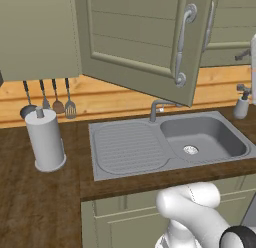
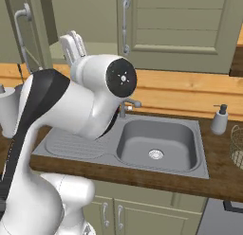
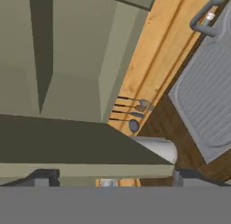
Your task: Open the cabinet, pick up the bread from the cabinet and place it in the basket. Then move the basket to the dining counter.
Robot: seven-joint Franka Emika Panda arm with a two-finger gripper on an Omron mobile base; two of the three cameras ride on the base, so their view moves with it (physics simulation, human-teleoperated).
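Observation:
The cabinet [image 1: 135, 37] has its left door swung open over the sink, with the curved bar handle [image 1: 182, 47] on its outer face. My gripper [image 2: 73, 45] is raised beside that open door [image 2: 32, 35] and is open, holding nothing. In the hand view the fingertips [image 3: 43, 178] stand wide apart, with the door's edge [image 3: 85, 170] running between them and the cabinet's dim inside [image 3: 67, 60] beyond. The bread is hidden. The wire basket [image 2: 236, 146] sits on the worktop at the far right. The dining counter is out of view.
A grey sink [image 1: 165, 142] with a faucet [image 1: 156, 108] lies below the cabinet. A paper-towel roll [image 1: 46, 139] and hanging utensils [image 1: 56, 99] are to the left, a soap dispenser [image 2: 219, 119] to the right. The right cabinet door [image 2: 180, 30] is closed.

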